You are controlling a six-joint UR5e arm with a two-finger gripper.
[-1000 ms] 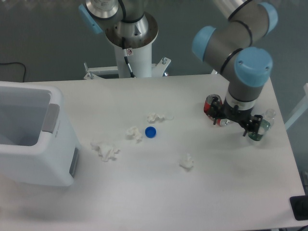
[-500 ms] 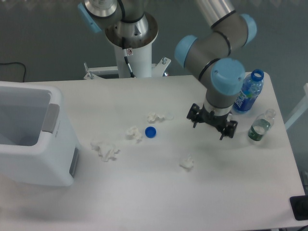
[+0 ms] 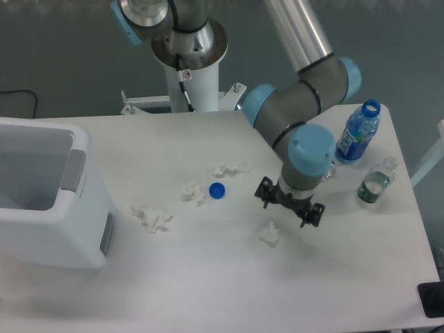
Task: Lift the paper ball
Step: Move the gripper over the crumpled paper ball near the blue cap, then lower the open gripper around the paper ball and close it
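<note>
Four white wads of crumpled tissue paper are counted on the white table (image 3: 208, 277). The paper ball (image 3: 270, 233), the smallest and most compact white wad, is seen right of centre toward the near edge, well apart from the other three. A flat elongated white wad (image 3: 229, 168) is seen at mid-table, a small white crumpled wad (image 3: 193, 192) lies just left of a round blue bottle cap (image 3: 217, 190), and a larger sprawling white wad (image 3: 152, 216) lies further left, near the bin.

One blue cap is counted. Two bottles are counted at the right side of the table: a blue-labelled clear plastic bottle (image 3: 358, 134) standing upright with an open blue neck ring, and a smaller clear bottle (image 3: 375, 181) with greenish contents, nearer the right edge.

One white rectangular plastic bin (image 3: 48, 201) with a grey handle patch is seen at the left edge.

One grey arm with light blue joint caps (image 3: 305, 104) is seen reaching from the top. Its black two-finger hand (image 3: 289, 205) is placed just above and slightly right of the paper ball in the view, not gripping it. The fingers appear spread apart, with nothing held between them. The hand does not touch the table.
</note>
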